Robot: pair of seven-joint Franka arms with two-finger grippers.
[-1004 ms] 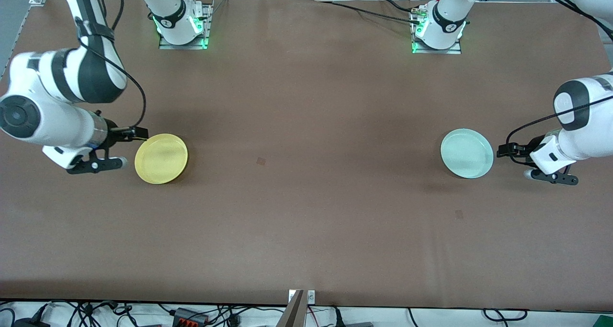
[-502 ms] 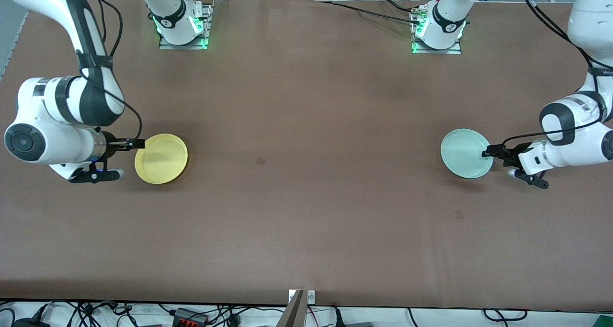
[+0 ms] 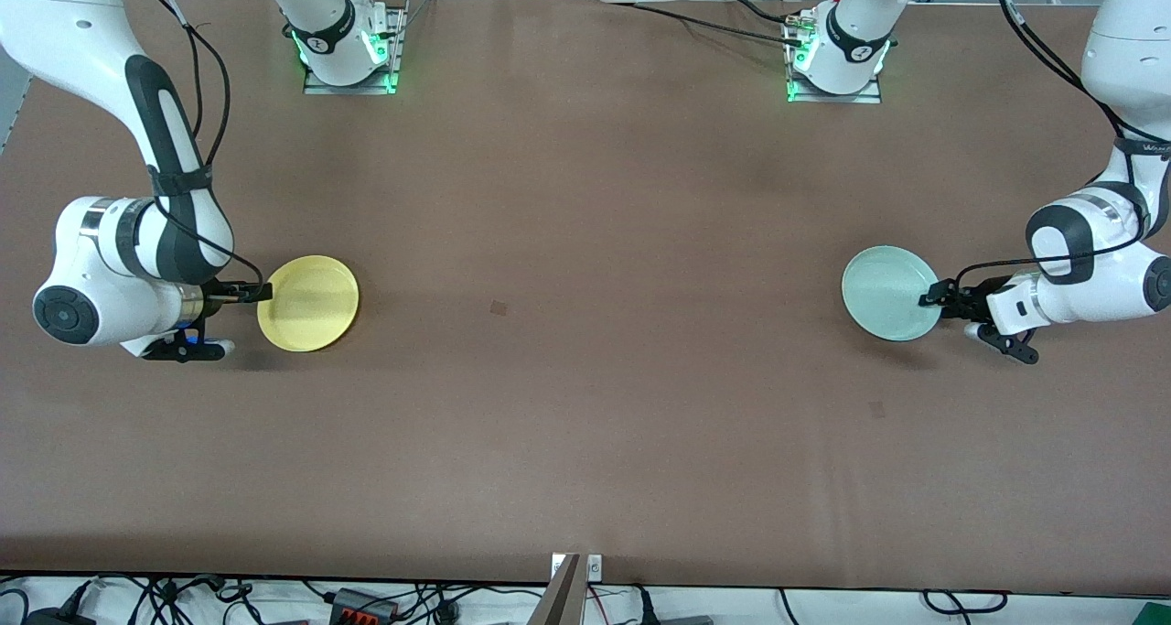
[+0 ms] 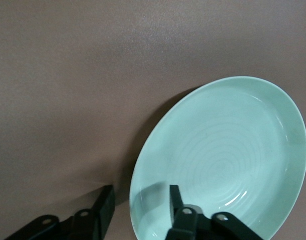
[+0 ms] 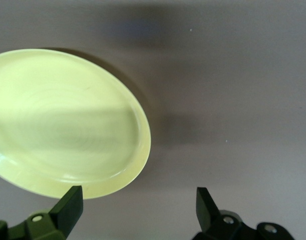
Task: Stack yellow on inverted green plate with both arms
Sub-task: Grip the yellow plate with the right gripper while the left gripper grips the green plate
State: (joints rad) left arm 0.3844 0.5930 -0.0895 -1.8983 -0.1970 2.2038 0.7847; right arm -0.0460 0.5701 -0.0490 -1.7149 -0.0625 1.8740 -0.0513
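The yellow plate [image 3: 308,303] lies hollow side up on the brown table toward the right arm's end; it also shows in the right wrist view [image 5: 67,125]. My right gripper [image 3: 263,292] hovers above that plate's outer edge, open [image 5: 137,205], with the rim just by one finger [image 5: 70,206] and nothing between the jaws. The pale green plate [image 3: 890,294] lies hollow side up toward the left arm's end and shows in the left wrist view [image 4: 223,155]. My left gripper [image 3: 936,297] is open [image 4: 140,207] and straddles its rim, one finger [image 4: 175,200] over the inside, the other outside.
The two arm bases [image 3: 348,53] [image 3: 837,58] stand along the table's edge farthest from the front camera. The brown table [image 3: 585,378] stretches bare between the plates. Cables and a bracket [image 3: 567,588] lie along the nearest edge.
Both arms have come down and in toward their plates. The left gripper moved from beside the green plate onto its rim. The right gripper came lower by the yellow plate's edge and is still moving.
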